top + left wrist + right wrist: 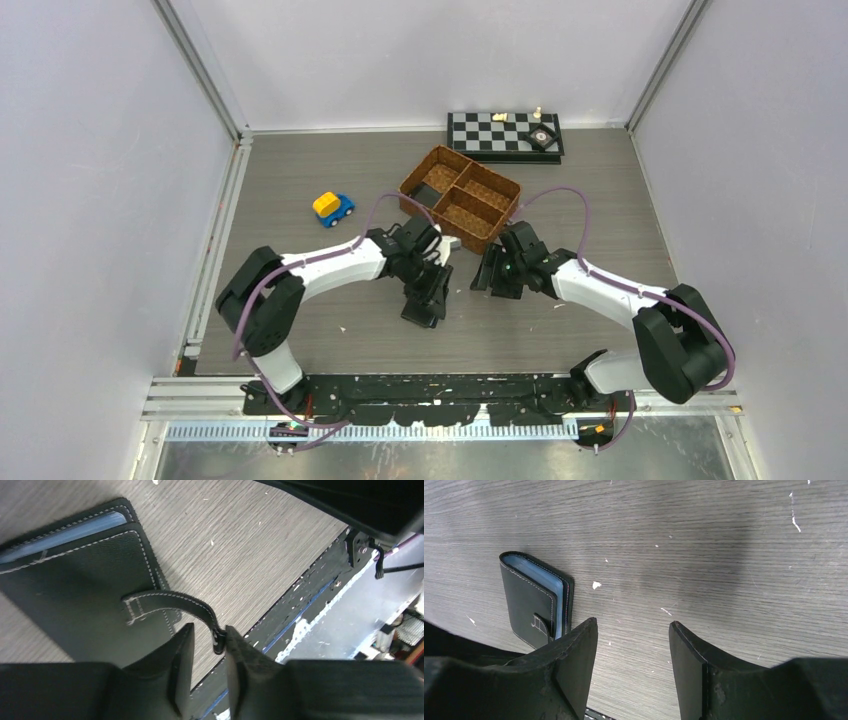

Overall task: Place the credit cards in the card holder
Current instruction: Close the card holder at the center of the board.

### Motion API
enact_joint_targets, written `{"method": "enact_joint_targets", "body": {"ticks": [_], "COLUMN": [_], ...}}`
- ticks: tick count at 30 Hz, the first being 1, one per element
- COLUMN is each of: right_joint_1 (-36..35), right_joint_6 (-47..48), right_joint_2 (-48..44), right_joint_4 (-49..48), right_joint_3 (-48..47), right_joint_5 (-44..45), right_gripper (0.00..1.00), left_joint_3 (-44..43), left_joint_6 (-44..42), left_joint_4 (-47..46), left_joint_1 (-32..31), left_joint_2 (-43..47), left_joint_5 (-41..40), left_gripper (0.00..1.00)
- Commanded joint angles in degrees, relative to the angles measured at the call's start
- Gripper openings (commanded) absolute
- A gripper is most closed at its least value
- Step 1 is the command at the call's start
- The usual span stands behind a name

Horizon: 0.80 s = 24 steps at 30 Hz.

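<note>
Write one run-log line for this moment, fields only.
left gripper: slightly open, snap tab between jaws | right gripper: open, empty | card holder: folded, on table

Bright even overhead light; soft shadows on table point(724, 540); wrist views sharp, near foreground slightly blurred.

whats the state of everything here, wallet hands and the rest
card holder: folded shut, flat on the table
snap tab: unfastened, lifted off the cover
left hand: slightly open around the tab end
right hand: open, empty, above the table
wicker basket: upright, contents unclear
toy car: on its wheels
chessboard: flat, few pieces on it
</note>
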<state>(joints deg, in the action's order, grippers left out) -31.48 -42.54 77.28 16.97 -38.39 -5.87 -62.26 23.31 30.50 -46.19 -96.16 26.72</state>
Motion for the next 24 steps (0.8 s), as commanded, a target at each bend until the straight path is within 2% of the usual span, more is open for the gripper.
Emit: {"method": "enact_joint_targets", "body": {"ticks": [1, 4, 8, 12, 16, 19, 24], "right_joint_1": [0.16, 0.11, 0.14, 0.16, 0.13, 0.15, -0.3], "right_joint_6": [-0.79, -0.63, -0.48, -0.37, -0.3, 0.04, -0.65], "right_joint_2": [-2.46, -3.29, -3.09, -2.37, -2.13, -1.89, -1.06], "right_joint_4": [-2.1, -1.94, -1.94, -1.94, -2.1, -2.48, -6.35], "right_joint_3": [0.27, 0.39, 0.15, -0.3, -0.44, -0.71, -0.02], "right_joint_5": [0.83, 1.34, 1.18, 0.61, 0.08, -1.78, -9.8], "right_gripper": [0.6, 0.61, 0.61, 0.61, 0.61, 0.61, 0.62], "left_joint_3": [0.28, -0.34, -2.07, -2.97, -1.37, 1.29, 3.89], "left_joint_6": [2.94, 3.14, 2.93, 2.02, 1.02, 1.74, 2.71], "left_joint_4": [-4.8, -3.23, -0.25, 2.88, 4.54, 2.51, -0.79], "left_joint_1": [-0.65, -0.65, -0.59, 0.16, 5.11, 9.72, 13.38], "left_joint_2": [-0.43, 3.5, 9.42, 13.22, 14.27, 13.72, 10.31], "left_joint_5": [-0.14, -2.27, -3.03, -4.04, -4.4, -2.25, -0.72], "left_gripper": [0.41, 0.58, 0.71, 0.79, 0.79, 0.72, 0.59]}}
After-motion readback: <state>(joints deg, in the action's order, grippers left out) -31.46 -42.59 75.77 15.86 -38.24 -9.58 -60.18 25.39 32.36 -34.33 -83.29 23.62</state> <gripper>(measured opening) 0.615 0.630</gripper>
